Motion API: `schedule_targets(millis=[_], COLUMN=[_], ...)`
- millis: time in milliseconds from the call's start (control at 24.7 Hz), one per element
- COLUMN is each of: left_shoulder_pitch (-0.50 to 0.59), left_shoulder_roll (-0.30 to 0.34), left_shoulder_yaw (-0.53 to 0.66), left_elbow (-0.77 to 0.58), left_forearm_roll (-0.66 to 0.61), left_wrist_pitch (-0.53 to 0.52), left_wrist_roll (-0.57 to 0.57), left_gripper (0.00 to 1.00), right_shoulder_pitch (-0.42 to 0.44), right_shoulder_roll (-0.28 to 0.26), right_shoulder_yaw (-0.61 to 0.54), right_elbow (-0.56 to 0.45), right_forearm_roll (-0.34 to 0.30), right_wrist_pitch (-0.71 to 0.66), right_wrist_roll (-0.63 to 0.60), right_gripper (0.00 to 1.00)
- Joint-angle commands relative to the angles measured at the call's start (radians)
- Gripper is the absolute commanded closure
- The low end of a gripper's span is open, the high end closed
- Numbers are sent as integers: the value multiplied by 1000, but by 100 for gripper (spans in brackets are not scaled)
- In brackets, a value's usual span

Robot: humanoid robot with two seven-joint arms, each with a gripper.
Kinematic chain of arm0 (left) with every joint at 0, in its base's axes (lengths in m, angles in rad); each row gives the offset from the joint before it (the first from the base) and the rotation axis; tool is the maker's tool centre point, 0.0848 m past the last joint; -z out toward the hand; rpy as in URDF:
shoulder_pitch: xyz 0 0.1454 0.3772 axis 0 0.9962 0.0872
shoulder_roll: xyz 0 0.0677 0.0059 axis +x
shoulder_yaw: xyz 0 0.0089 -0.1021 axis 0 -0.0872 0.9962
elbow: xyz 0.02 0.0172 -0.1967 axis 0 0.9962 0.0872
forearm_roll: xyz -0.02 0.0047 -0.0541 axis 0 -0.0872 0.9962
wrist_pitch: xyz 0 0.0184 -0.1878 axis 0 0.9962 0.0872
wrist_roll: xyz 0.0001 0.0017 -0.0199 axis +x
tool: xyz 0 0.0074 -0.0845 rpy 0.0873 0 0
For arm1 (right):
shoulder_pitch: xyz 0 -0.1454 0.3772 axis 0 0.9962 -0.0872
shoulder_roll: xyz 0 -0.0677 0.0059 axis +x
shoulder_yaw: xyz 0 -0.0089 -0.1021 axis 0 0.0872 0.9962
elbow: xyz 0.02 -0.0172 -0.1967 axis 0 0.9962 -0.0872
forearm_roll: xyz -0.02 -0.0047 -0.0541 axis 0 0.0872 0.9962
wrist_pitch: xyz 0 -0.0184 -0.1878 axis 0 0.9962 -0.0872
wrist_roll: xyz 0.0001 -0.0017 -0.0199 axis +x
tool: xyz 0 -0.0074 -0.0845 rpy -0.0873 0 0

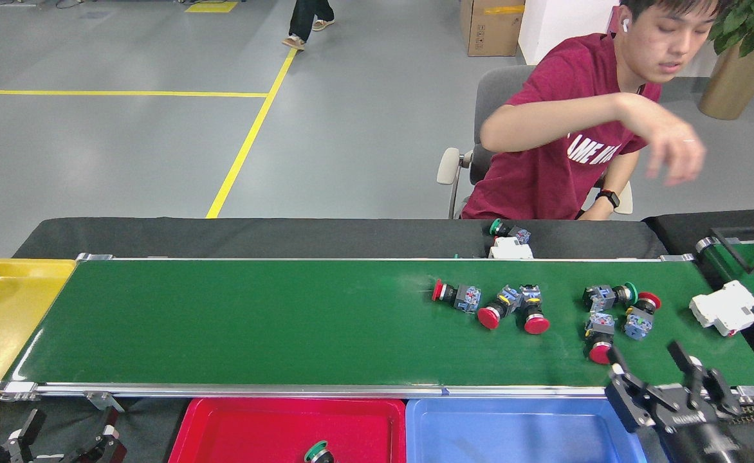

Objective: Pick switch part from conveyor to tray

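Nearest, a green-capped switch part (317, 453) is lying in the red tray (235, 429), beside the blue tray (518, 427). The left gripper (62, 437) is being held low at the bottom left, fingers apart and empty. The right gripper (663, 379) is being held over the conveyor (255, 321) near edge at the right, its fingers spread wide with nothing between them. On the belt, switch parts are lying in two groups, one red-capped piece (599, 337) just beyond the right gripper, another (455, 296) leftmost. A white block (723, 307) is resting at the belt's right end. Beyond, a person (583, 128) is being seen seated.
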Motion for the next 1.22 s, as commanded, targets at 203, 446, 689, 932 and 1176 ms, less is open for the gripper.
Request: schedule_targets(millis=[203,446,689,932,1176], left_shoulder_pitch=[-19,-26,-35,-48,-51], left_shoulder_roll=[-3,5,7,8,10], left_shoulder_yaw=[2,-16,-35,-56,-65], left_elbow=[-13,-13,-13,-13,-12], left_forearm_roll=[2,1,-1,-1,-2], left_wrist_pitch=[-3,-6,-6,-8,-8], left_wrist_roll=[3,3,1,1,0], left_gripper=[0,0,0,0,0], right_shoulder_pitch=[38,-99,-364,-559,-706], right_shoulder_roll=[-3,32,57,141,198], right_shoulder_yaw=[6,61,342,480,515], right_elbow=[-41,-33,42,223,382], right_forearm_roll=[-14,-14,-2,-5,-8], right_wrist_pitch=[-29,1,274,366,346], right_wrist_roll=[-41,156,308,357,367], right_gripper=[3,4,4,6,49])
